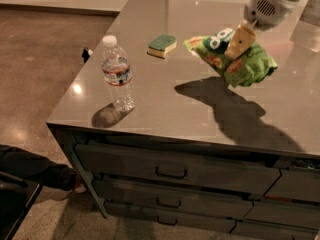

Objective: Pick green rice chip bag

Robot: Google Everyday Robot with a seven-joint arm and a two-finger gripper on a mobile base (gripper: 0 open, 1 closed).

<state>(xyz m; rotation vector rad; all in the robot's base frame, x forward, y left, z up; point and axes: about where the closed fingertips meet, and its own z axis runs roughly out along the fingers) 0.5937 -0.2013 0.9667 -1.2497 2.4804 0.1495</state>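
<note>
The green rice chip bag is light green with a dark-green logo and orange chip pictures. It hangs in the air above the grey counter, at the upper right of the camera view, and casts a dark shadow on the counter below it. My gripper comes down from the white arm at the top right and is shut on the bag near its middle; one tan finger shows in front of the bag.
A clear water bottle with a white cap stands near the counter's left front corner. A green-topped yellow sponge lies at the back, left of the bag. Drawers fill the counter's front. A person's dark-trousered leg and shoe show at lower left.
</note>
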